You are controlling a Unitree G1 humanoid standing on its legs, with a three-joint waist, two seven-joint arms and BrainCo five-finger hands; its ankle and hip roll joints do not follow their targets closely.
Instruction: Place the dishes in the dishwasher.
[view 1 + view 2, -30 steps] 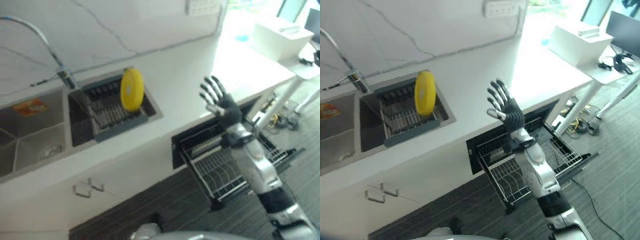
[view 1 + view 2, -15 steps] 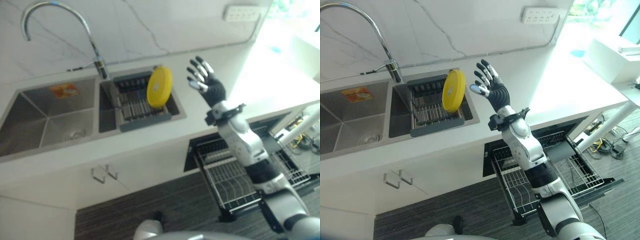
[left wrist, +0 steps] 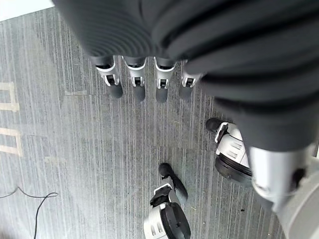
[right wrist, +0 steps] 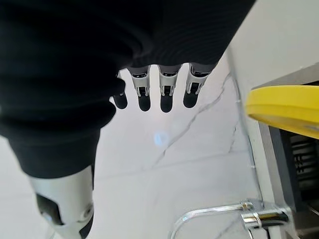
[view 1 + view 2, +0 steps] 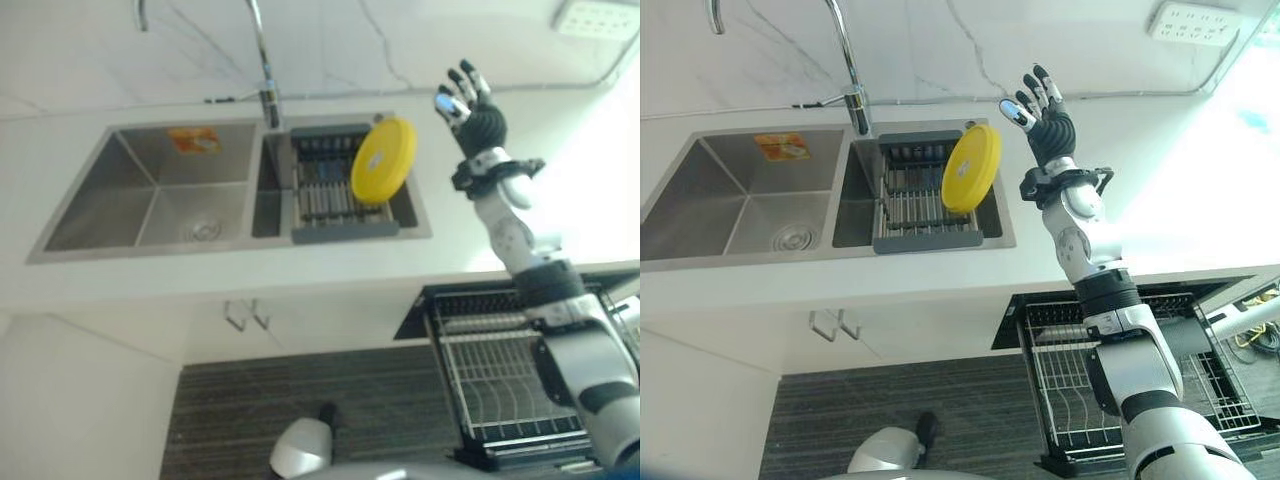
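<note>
A yellow plate (image 5: 972, 167) stands on edge in the dark drying rack (image 5: 925, 196) set in the right basin of the sink; its rim (image 4: 284, 107) also shows in the right wrist view. My right hand (image 5: 1043, 112) is raised over the counter just right of the plate, apart from it, fingers (image 4: 166, 94) straight and open, holding nothing. The dishwasher's wire rack (image 5: 1070, 385) is pulled out below the counter at the lower right. My left hand (image 3: 144, 79) hangs low over the grey floor, fingers straight and empty.
A steel sink basin (image 5: 150, 195) lies left of the drying rack, with a curved tap (image 5: 845, 60) behind them. The white counter (image 5: 1180, 210) runs right of the sink. A wall socket strip (image 5: 1192, 22) sits at the back right. Cabinet handles (image 5: 835, 322) show below the sink.
The camera has swung, so the whole scene has shifted. My right hand has moved toward the sink and now stands close beside the yellow plate, still open.
</note>
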